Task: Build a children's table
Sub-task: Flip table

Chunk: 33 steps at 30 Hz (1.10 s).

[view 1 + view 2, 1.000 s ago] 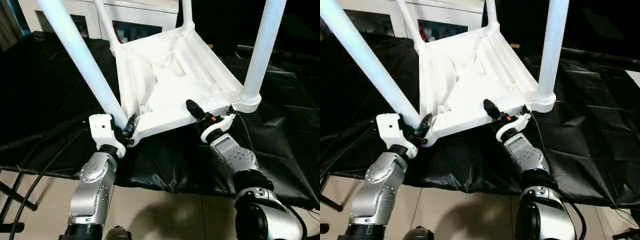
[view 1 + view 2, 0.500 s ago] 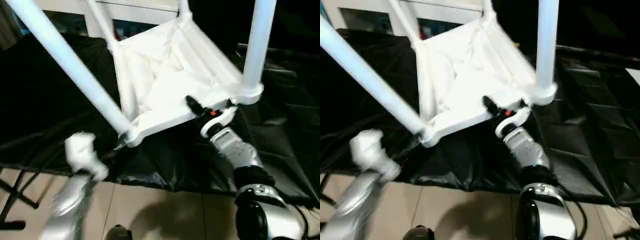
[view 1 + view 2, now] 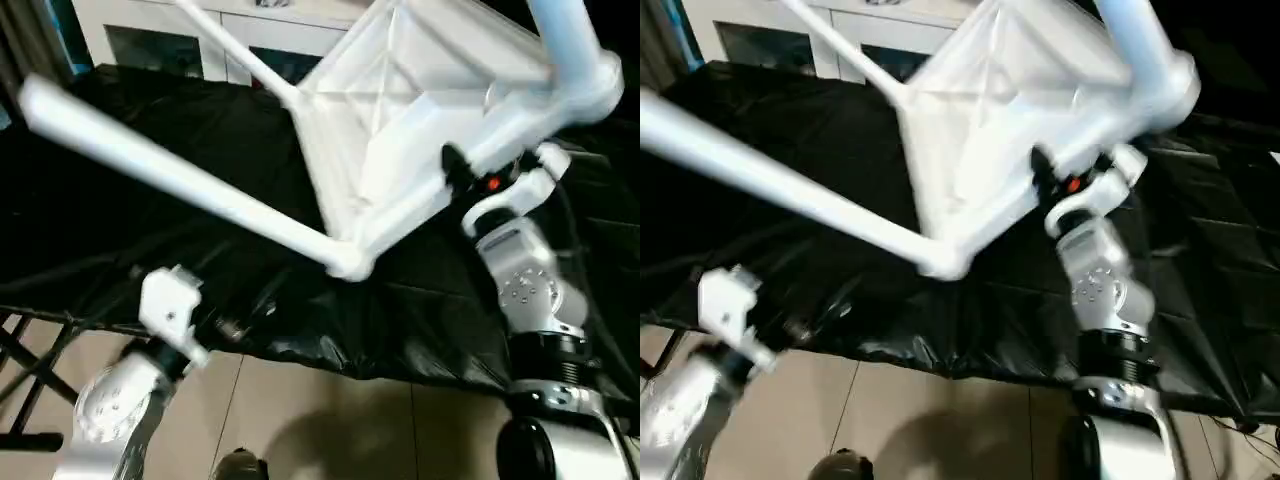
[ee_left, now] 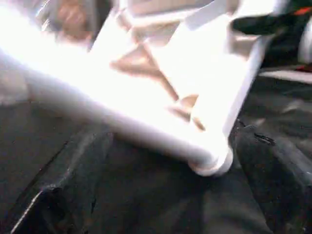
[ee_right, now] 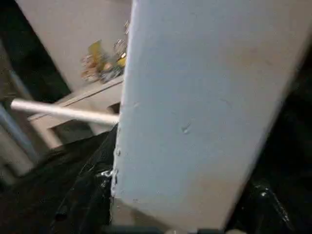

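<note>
At far left, the left claw (image 3: 215, 322) was held low above the black sheeting (image 3: 120, 190), touching nothing; its fingers were parted wide. Further right, the children's table (image 3: 400, 110) was seen tilted over the worktop, smooth tubular legs (image 3: 180, 185) seated in round corner sockets, ribbed underside exposed. Assembly was judged nearly finished, with uprighting left. Its rim was clamped by the right claw (image 3: 455, 175).

No legible txt, labels, brands or nos. anywhere in these views.
</note>
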Available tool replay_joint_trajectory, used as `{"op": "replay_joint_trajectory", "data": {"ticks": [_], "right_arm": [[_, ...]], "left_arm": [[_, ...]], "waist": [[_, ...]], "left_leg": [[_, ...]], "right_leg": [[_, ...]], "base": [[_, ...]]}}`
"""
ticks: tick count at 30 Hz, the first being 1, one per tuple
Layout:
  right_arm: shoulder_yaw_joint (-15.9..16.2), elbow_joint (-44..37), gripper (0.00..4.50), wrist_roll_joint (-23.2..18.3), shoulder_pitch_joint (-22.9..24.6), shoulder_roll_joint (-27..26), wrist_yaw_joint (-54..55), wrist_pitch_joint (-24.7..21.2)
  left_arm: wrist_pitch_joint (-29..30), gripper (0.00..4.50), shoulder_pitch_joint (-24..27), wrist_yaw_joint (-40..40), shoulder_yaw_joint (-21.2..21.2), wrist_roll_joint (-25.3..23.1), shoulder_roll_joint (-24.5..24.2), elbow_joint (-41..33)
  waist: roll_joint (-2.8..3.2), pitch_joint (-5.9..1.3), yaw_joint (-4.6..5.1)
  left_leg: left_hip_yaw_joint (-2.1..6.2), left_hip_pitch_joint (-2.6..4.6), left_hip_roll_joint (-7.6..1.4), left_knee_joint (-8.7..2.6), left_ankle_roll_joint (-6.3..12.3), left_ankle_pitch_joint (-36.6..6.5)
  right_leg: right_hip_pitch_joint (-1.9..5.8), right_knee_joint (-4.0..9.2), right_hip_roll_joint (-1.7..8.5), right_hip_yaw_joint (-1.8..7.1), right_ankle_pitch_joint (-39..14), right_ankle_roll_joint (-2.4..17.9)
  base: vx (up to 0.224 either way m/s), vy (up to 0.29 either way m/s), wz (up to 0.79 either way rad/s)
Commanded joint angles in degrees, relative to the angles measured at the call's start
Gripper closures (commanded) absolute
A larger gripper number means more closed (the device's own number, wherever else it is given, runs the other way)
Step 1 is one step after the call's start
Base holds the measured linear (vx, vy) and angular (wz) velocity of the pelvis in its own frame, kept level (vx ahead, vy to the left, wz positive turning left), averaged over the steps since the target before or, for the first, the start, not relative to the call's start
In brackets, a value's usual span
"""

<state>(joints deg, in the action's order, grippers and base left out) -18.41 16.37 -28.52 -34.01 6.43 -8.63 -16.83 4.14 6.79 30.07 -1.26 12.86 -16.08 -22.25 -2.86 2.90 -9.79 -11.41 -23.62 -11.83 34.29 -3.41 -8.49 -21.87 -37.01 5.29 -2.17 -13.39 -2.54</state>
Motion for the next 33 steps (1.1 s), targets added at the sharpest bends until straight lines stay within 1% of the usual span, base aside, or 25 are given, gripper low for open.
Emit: {"op": "replay_joint_trajectory", "data": {"ticks": [1,3,5,8,11,13,14,15,16,17,18,19,20,21,22,23,25,26,27,28,29,30,31,32,33], "right_arm": [[-0.2,-3.3,2.66,5.8,1.5,2.5,4.0,1.9],[0.6,-5.5,2.70,7.9,2.3,2.6,5.8,1.6],[1.3,-7.3,2.73,9.8,3.0,2.4,7.8,1.2],[2.1,-7.8,2.77,11.6,3.7,1.9,10.1,1.1],[3.0,-7.6,2.78,13.3,3.9,1.8,12.2,1.3],[5.4,-6.8,2.79,15.5,3.7,1.6,13.4,1.7],[5.7,-6.7,2.79,15.9,3.7,1.5,13.6,1.8],[6.8,-6.1,2.80,16.4,3.3,1.2,13.2,2.1],[6.8,-6.1,2.80,16.4,3.3,1.2,13.2,2.1],[7.6,-5.4,2.80,17.0,2.9,0.7,13.1,2.4],[8.6,-4.1,2.80,17.6,2.0,0.2,12.7,2.8],[9.1,-3.6,2.81,17.9,1.7,0.0,12.7,2.9],[9.7,-2.8,2.81,18.6,1.2,0.0,12.9,3.3],[9.8,-2.6,2.81,18.8,1.0,0.0,13.0,3.4],[10.7,-0.2,2.82,20.1,-0.4,-0.1,13.5,4.3],[10.9,1.6,2.82,20.7,-1.5,-0.3,14.1,4.8],[11.6,5.2,2.82,21.8,-3.5,-0.6,15.6,5.6],[11.6,5.2,2.82,21.8,-3.5,-0.6,15.6,5.6],[11.9,7.0,2.82,21.9,-4.4,-0.7,15.3,6.1],[12.4,9.0,2.82,22.4,-5.4,-0.9,14.9,6.3],[12.4,9.3,2.82,22.5,-5.5,-0.9,14.8,6.2],[13.0,11.2,2.82,23.2,-6.3,-0.9,14.8,5.7],[13.4,12.6,2.82,23.7,-7.0,-0.9,14.7,5.1],[13.4,12.6,2.82,23.7,-7.0,-0.9,14.7,5.1],[14.1,14.4,2.82,24.3,-7.8,-0.7,14.1,4.2]], "left_arm": [[2.9,0.00,-1.3,1.8,-2.1,1.3,-1.1,-2.4],[4.8,0.00,-2.4,3.3,-3.3,2.3,-2.0,-4.1],[6.1,0.00,-3.1,4.1,-4.1,2.8,-2.7,-5.3],[7.2,0.00,-4.8,3.9,-4.1,2.5,-3.1,-6.3],[7.4,0.00,-6.9,3.0,-3.5,1.6,-3.4,-6.4],[8.0,0.00,-11.8,0.8,-2.0,-0.9,-4.2,-6.2],[8.1,0.00,-12.4,0.5,-1.8,-1.1,-4.3,-6.1],[8.0,0.00,-15.1,-0.5,-1.1,-2.6,-4.8,-5.9],[8.0,0.00,-15.1,-0.5,-1.1,-2.6,-4.8,-5.9],[8.1,0.00,-17.8,-1.4,-0.8,-4.4,-5.5,-5.6],[7.4,0.00,-21.3,-1.8,-0.8,-7.2,-7.0,-5.0],[7.2,0.00,-22.8,-1.7,-1.0,-8.4,-7.9,-4.8],[7.8,0.00,-24.9,-1.6,-1.2,-9.4,-8.8,-4.1],[7.8,0.00,-25.3,-1.6,-1.2,-9.6,-9.0,-3.9],[8.0,0.00,-29.7,-0.9,-1.5,-11.0,-10.9,-2.5],[8.1,0.00,-32.8,-0.5,-1.5,-11.8,-12.0,-1.2],[7.1,0.00,-38.3,-0.2,-1.8,-14.4,-14.3,1.3],[7.1,0.00,-38.3,-0.2,-1.8,-14.4,-14.3,1.3],[5.7,0.00,-40.8,0.1,-2.1,-15.9,-15.3,2.6],[4.7,0.00,-43.2,0.4,-2.5,-17.0,-16.0,3.8],[4.6,0.00,-43.6,0.4,-2.6,-17.3,-16.1,3.9],[3.9,0.00,-45.6,0.5,-3.3,-19.2,-17.0,4.9],[3.7,0.00,-47.2,0.3,-3.9,-20.6,-17.5,5.4],[3.7,0.00,-47.2,0.3,-3.9,-20.6,-17.5,5.4],[3.4,0.00,-49.5,-0.3,-4.5,-22.5,-17.8,5.9]], "waist": [[0.38,-3.37,0.92],[0.33,-3.31,1.02],[0.24,-3.18,1.17],[0.08,-3.23,1.61],[0.12,-3.27,1.85],[-0.01,-3.30,2.01],[-0.16,-3.31,2.20],[-0.28,-3.35,2.35],[-0.23,-3.49,2.44],[-0.45,-3.37,2.61],[-0.32,-3.65,2.56],[-0.32,-3.71,2.78],[-0.48,-3.71,2.92],[-0.99,-3.74,3.06],[-0.70,-3.93,3.14],[-0.60,-3.98,3.19],[-0.68,-3.88,3.59],[-0.70,-3.81,3.66],[-0.77,-3.72,3.68],[-0.88,-3.68,3.51],[-0.79,-3.73,3.49],[-0.79,-3.73,3.53],[-0.73,-3.75,3.49],[-0.71,-3.74,3.51],[-0.71,-3.76,3.50]], "left_leg": [[0.78,2.91,-1.31,-4.85,-6.41,-18.3],[0.89,2.89,-1.27,-4.98,-6.55,-19.3],[0.91,3.05,-1.26,-5.03,-6.73,-20.9],[0.96,2.95,-1.16,-5.03,-6.49,-20.9],[0.98,3.08,-1.13,-5.03,-6.59,-20.8],[1.00,3.08,-1.08,-5.00,-6.72,-20.8],[1.09,2.94,-1.03,-5.01,-6.79,-20.7],[1.10,2.82,-1.02,-5.04,-6.87,-20.4],[1.19,2.78,-1.00,-4.96,-6.85,-19.6],[1.20,2.56,-0.97,-5.04,-6.87,-19.5],[1.24,2.82,-0.97,-4.98,-6.94,-19.4],[1.36,2.87,-0.93,-4.95,-7.32,-19.6],[1.49,2.57,-0.93,-5.04,-7.50,-19.1],[1.51,2.28,-0.91,-5.07,-7.55,-18.1],[1.31,2.68,-0.82,-4.77,-7.53,-17.5],[1.25,2.83,-0.75,-4.65,-7.63,-17.9],[1.28,2.96,-0.62,-4.68,-8.28,-20.0],[1.36,2.92,-0.69,-4.77,-8.45,-20.7],[1.44,2.85,-0.78,-4.84,-8.56,-21.3],[1.36,3.18,-0.85,-4.71,-8.46,-22.7],[1.41,3.16,-0.88,-4.73,-8.54,-22.7],[1.46,3.03,-0.91,-4.78,-8.57,-22.5],[1.35,3.20,-0.89,-4.70,-8.63,-22.7],[1.41,3.16,-0.90,-4.72,-8.75,-22.8],[1.43,3.11,-0.93,-4.77,-8.82,-22.8]], "right_leg": [[-0.05,5.07,2.08,1.73,-11.5,2.7],[0.01,5.15,2.12,1.74,-12.8,2.7],[-0.22,5.40,2.15,1.82,-15.1,2.5],[-0.16,5.41,2.01,1.85,-14.6,2.4],[-0.27,5.37,1.88,1.80,-14.1,2.4],[-0.21,5.29,1.84,1.76,-13.9,2.4],[-0.07,5.23,1.89,1.70,-14.0,2.3],[0.04,5.26,1.88,1.68,-13.7,2.2],[0.18,5.02,1.92,1.67,-12.4,2.1],[0.24,5.10,1.84,1.63,-12.4,2.0],[0.10,4.98,1.80,1.55,-12.0,1.6],[0.16,4.78,1.78,1.49,-11.5,1.7],[0.48,4.62,1.79,1.39,-10.7,1.9],[0.72,4.55,1.76,1.29,-9.9,2.0],[0.25,4.42,1.75,1.36,-8.5,2.5],[0.12,4.35,1.73,1.38,-8.6,2.8],[-0.06,4.50,1.70,1.29,-11.2,3.6],[-0.04,4.51,1.80,1.28,-12.0,3.7],[0.05,4.57,1.89,1.30,-12.6,3.7],[-0.37,4.89,2.11,1.41,-14.1,3.7],[-0.29,4.74,2.13,1.41,-13.9,4.0],[-0.20,4.69,2.11,1.40,-13.5,4.1],[-0.47,4.70,2.02,1.40,-13.3,4.3],[-0.36,4.58,2.07,1.40,-13.2,4.4],[-0.28,4.54,2.11,1.38,-13.0,4.6]], "base": [[0.000,0.000,0.00],[0.000,0.000,0.00],[0.000,0.000,0.00],[0.000,0.000,0.00],[0.000,0.000,0.00],[0.000,0.000,0.00],[0.000,0.000,0.00],[0.000,0.000,0.00],[0.000,0.000,0.00],[0.000,0.000,0.00],[0.000,0.000,0.00],[0.000,0.000,0.00],[0.000,0.000,0.00],[0.000,0.000,0.00],[0.000,0.000,0.00],[0.000,0.000,0.00],[0.000,0.000,0.00],[0.000,0.000,0.00],[0.000,0.000,0.00],[0.000,0.000,0.00],[0.000,0.000,0.00],[0.000,0.000,0.00],[0.000,0.000,0.00],[0.000,0.000,0.00],[0.000,0.000,0.00]]}}
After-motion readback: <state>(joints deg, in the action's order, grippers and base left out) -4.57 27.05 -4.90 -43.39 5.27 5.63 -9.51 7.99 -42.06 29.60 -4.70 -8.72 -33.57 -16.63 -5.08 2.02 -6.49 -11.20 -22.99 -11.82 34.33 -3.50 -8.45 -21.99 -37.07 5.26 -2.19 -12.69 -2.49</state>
